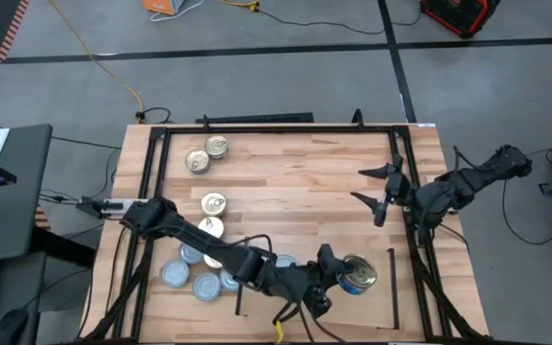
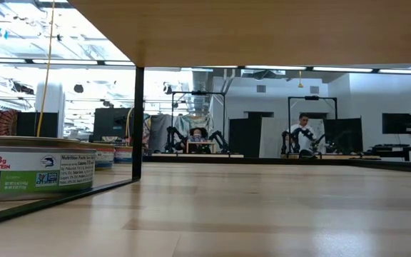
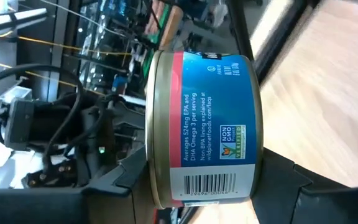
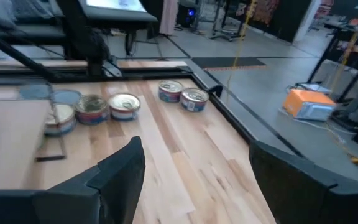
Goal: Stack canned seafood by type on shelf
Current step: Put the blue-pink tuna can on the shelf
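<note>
My left gripper (image 1: 341, 278) reaches along the table's near edge and is shut on a blue-labelled tin (image 1: 357, 273) with a gold rim. It holds the tin above the shelf (image 1: 372, 311), a pale board between two black strips. Two gold-lidded tins (image 1: 207, 155) stand at the far left, and three more (image 1: 212, 215) stand nearer. Several silvery-blue tins (image 1: 199, 276) cluster at the near left. My right gripper (image 1: 383, 192) hovers open at the table's right side, with nothing between its fingers (image 4: 123, 168). My left gripper pinches the tin between its two fingers, one on the gold-rimmed lid end (image 3: 154, 180) and one on the base end (image 3: 257, 168). The fingers come nearly level from the table's left. The tin is lifted clear and tipped off upright, its lid partly turned up.
The black frame rails (image 1: 147, 192) run along the table's left, far and right edges. In the low view a white-and-green tin (image 2: 34, 171) stands beside a black post (image 2: 138, 121) under the shelf board (image 2: 262, 28). Bare wood (image 1: 295, 182) lies mid-table.
</note>
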You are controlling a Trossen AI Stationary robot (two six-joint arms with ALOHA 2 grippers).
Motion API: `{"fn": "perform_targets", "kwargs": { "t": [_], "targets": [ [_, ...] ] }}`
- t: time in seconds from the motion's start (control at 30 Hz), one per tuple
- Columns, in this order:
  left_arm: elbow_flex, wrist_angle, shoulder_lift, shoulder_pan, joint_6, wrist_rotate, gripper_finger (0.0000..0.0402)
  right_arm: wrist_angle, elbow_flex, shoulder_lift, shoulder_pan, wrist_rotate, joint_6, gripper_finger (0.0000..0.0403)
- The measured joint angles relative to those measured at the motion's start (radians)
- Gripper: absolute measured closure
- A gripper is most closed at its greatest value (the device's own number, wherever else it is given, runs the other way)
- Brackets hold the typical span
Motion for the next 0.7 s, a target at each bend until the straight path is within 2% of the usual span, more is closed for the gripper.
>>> {"fn": "perform_targets", "kwargs": {
  "t": [0.17, 0.33, 0.53, 0.7],
  "targets": [
    [0.001, 0.023, -0.007, -0.013, -0.094, -0.031, 0.0211, 0.054, -0.017, -0.004, 0.001, 0.023, -0.027, 0.0085],
    [0.001, 0.0, -0.006, -0.043, -0.113, -0.073, 0.0209, 0.078, -0.017, -0.007, 0.001, 0.024, -0.028, 0.0085],
    [0.001, -0.044, -0.005, -0.082, -0.272, -0.032, 0.0211, 0.079, -0.017, -0.004, 0.001, 0.024, -0.028, 0.0085],
    [0.001, -0.034, 0.002, -0.103, -0.323, 0.036, 0.0209, 0.093, -0.017, -0.004, 0.001, 0.024, -0.026, 0.0085]
  ]
}}
